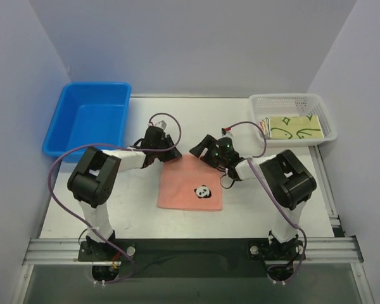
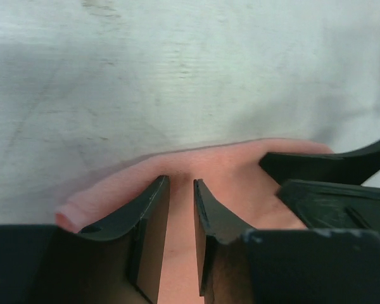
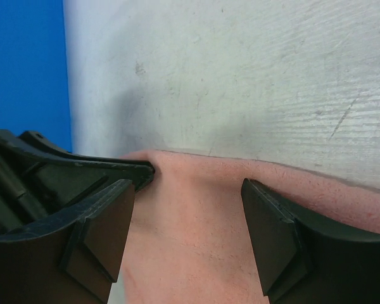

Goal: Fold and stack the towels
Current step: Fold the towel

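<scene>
We are hovering over the far edge of the pink towel [image 1: 187, 187] in the middle of the tabletop [image 1: 139, 202], left gripper [image 2: 179, 183] slightly parted, right gripper [image 3: 189, 187] spread wide, pinching nothing; folding probably needs both corners pinched.

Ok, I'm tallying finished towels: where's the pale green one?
Top view, far right corner of the table: the pale green towel lies in the white basket.

Salmon-pink towel [image 1: 190, 187], centre of frame, is showing as soft matt cloth with a fine fleecy nap. Desk [image 3: 240, 76] is presenting a matt white surface, scuffed and finely scratched. Blue bin [image 1: 88, 117], upper left, is reading as smooth glossy plastic. White basket [image 1: 291, 101], upper right, is reading as latticed plastic. Jaws of the left gripper [image 2: 180, 183] and right gripper [image 3: 187, 190] are looking like matt black plastic.
</scene>
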Action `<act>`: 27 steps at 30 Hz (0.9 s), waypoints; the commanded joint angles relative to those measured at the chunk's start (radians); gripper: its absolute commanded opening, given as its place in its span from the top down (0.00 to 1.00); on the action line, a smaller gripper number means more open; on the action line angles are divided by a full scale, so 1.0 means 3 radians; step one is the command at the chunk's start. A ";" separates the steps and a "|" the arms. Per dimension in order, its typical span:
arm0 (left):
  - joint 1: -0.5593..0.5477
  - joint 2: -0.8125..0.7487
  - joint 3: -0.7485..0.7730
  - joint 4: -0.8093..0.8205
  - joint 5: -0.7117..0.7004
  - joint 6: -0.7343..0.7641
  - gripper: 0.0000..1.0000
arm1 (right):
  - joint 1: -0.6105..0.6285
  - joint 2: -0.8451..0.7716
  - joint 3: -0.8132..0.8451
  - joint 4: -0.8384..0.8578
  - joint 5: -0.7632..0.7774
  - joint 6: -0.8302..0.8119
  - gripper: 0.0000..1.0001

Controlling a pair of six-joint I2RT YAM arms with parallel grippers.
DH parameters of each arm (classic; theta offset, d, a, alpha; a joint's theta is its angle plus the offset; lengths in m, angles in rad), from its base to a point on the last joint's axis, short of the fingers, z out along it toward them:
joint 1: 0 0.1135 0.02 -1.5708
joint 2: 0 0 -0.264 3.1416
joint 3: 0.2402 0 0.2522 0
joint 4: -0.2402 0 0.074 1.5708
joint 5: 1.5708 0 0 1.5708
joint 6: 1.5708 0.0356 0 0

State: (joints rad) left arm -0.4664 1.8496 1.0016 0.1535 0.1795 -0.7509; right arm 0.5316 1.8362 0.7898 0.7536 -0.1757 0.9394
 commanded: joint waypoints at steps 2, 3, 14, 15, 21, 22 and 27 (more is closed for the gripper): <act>0.0174 0.0206 -0.0142 0.0444 -0.0097 -0.0099 0.70 | -0.0084 0.0153 -0.0275 0.0765 0.0309 0.0090 0.30; 0.0189 0.0241 -0.0279 0.0566 -0.0097 -0.0155 0.71 | -0.0110 0.0184 -0.0433 0.0907 0.0335 0.0110 0.30; 0.0225 0.0114 -0.0751 0.0966 -0.0312 -0.0212 0.75 | -0.0544 0.0332 -0.0961 0.1604 0.0284 0.0213 0.27; 0.0225 0.0043 -0.0782 0.0996 -0.0332 -0.0192 0.75 | -0.0595 0.0312 -0.0961 0.1624 0.0238 0.0198 0.27; 0.0220 -0.0228 -0.0864 0.1022 -0.0292 -0.0125 0.71 | -0.0693 0.0005 -0.0879 0.1487 -0.0083 0.0187 0.27; 0.0210 -0.0274 -0.0864 0.1012 -0.0276 -0.0130 0.71 | -0.0688 -0.0112 -0.0838 0.1421 -0.0140 0.0147 0.27; 0.0154 -0.0729 -0.0823 0.0905 -0.0240 -0.0115 0.63 | -0.0581 -0.0496 -0.0705 0.1089 -0.0258 0.0085 0.27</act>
State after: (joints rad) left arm -0.4156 1.7439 0.7403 0.4343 0.1234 -0.8143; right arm 0.3405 1.7782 0.5320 1.1503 -0.2199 1.0019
